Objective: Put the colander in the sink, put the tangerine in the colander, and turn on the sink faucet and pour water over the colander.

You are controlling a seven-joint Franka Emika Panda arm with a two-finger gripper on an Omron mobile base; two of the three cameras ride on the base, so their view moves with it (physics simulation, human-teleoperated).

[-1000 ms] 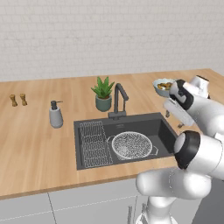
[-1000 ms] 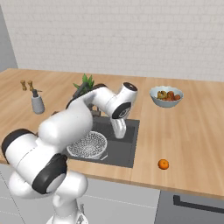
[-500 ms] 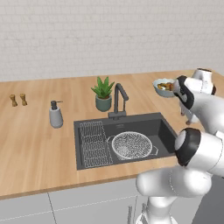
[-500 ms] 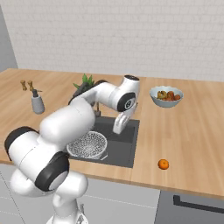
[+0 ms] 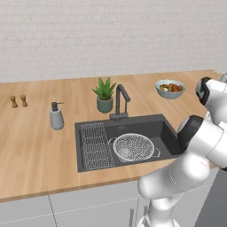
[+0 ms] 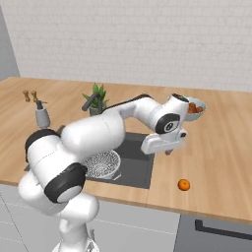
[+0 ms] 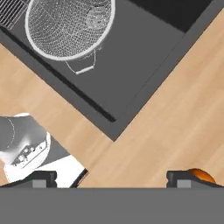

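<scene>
1. We see the colander, a round, shallow bowl of silver wire mesh with a metal rim and small side handles, lying in the sink, a dark grey rectangular basin set into the wooden counter.
2. Beside the colander, on its left in the left base view, a flat wire rack lies inside the basin; the two are just beside each other.
3. The sink faucet, dark grey and angular, rises from the back edge of the sink, with a potted plant just to its left and a soap dispenser further left.
4. The tangerine, a small bright orange ball, rests on the counter to the right of the sink, well apart from the colander.
5. In the right base view the gripper hangs above the counter beside the sink's right edge, with the tangerine nearer the counter's front edge.
6. In the hand view the two fingertips stand wide apart, released, with nothing between them; the tangerine shows just behind the right tip.
7. The hand view also shows the colander from above, inside the basin.
8. A bowl of mixed fruit stands at the back right of the counter.
</scene>
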